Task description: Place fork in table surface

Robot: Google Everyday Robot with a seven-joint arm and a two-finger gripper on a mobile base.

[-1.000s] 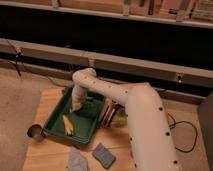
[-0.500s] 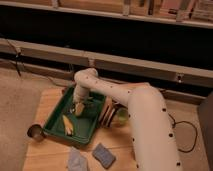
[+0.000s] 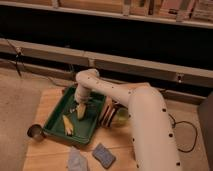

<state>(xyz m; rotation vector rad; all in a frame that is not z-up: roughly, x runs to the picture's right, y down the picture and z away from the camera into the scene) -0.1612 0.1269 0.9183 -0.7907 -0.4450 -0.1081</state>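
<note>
The gripper (image 3: 80,106) hangs point-down inside the green tray (image 3: 90,129), close above its floor. I cannot tell how far open it is, or whether it has hold of anything. Right under its tip lies a pale slim piece that I take for the fork (image 3: 81,113), so the fork sits in the tray, touching or nearly touching the gripper, and not yet on the table (image 3: 50,150). The main risk, as I judge it, is a poor hold: a thin utensil lying flat gives little to bite on, so it may slip out on the lift and drop back in the tray. A yellow pointed piece (image 3: 67,125) lies near it on the tray floor and could be nudged or picked up by mistake. On the way out, the fork's trailing end may catch the tray wall and twist loose. The green cup (image 3: 121,116) stands just beside the tray's right side, under the arm (image 3: 145,120), so a sweep that way could knock it over. Bare wood is mostly at the left and front, near the edges, where a careless release could send the fork off the table. By count: one gripper, one arm, one tray, one fork, one yellow pointed piece, one green cup, one small metal bowl (image 3: 35,131) left of the tray, and two grey-blue pads (image 3: 76,160) (image 3: 103,155) at the front.
</note>
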